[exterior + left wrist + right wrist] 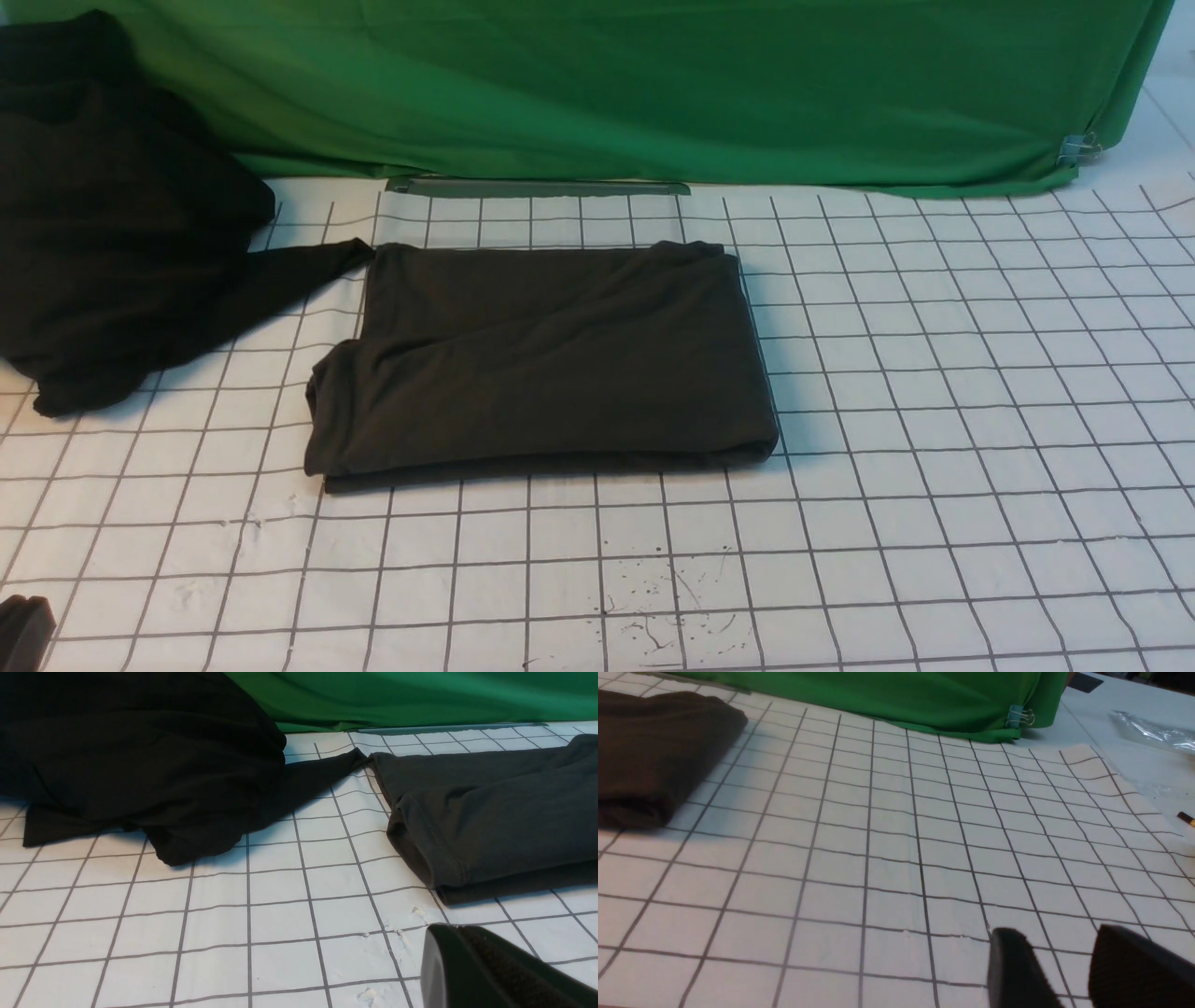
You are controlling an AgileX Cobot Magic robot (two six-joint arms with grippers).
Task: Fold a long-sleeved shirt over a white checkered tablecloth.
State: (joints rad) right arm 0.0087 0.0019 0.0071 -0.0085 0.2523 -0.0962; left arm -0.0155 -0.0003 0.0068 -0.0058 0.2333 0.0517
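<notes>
The long-sleeved shirt [546, 355] lies folded into a flat dark brownish-black rectangle in the middle of the white checkered tablecloth [934, 448]. Its logo and label are hidden. In the left wrist view its stitched folded edge [467, 821] lies just beyond my left gripper [460, 934], which is shut and empty, well above the cloth. In the front view only a dark corner of that gripper [23, 630] shows at the bottom left. My right gripper [1064, 952] is open over bare cloth with nothing between its fingers. The shirt's rolled end [654, 756] lies well off to its side.
A deeper black garment [112, 215] is heaped at the far left, one flap reaching to the shirt's corner. A green cloth [653, 84] hangs along the back, held by a binder clip [1078, 147]. Beyond the tablecloth's right edge lie a plastic bag [1153, 730] and a small stick [1186, 819].
</notes>
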